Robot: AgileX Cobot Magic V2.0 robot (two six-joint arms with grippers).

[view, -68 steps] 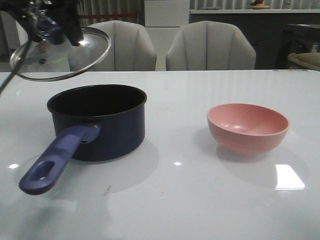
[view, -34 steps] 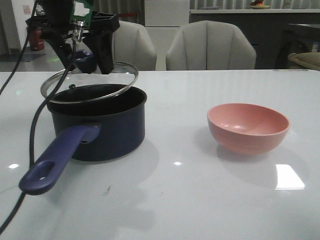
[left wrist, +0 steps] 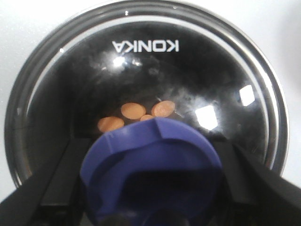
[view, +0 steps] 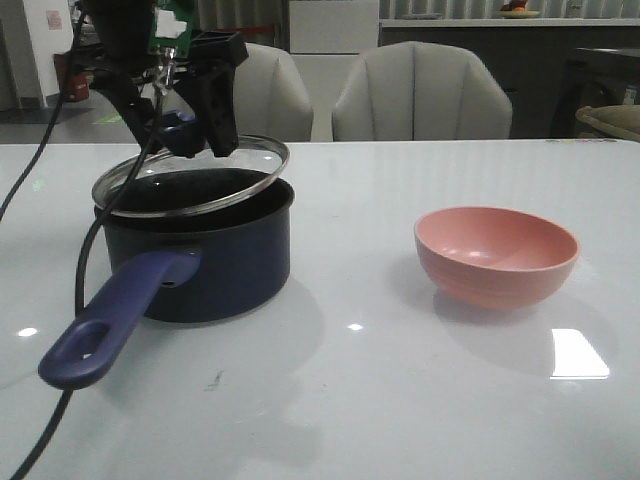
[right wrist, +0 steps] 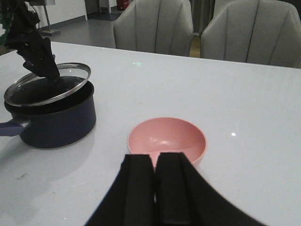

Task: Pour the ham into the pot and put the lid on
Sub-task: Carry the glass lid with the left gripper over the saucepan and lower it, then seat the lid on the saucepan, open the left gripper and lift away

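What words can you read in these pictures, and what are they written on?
"KONKA": white letters on the glass of the lid, seen upside down in the left wrist view.

No other writing can be read; the pot and the pink bowl show none.

The pot stands on the left side of the table, and the bowl stands well apart on the right. The lid sits tilted over the pot's opening, perhaps touching its rim, and the ham lies inside the pot.
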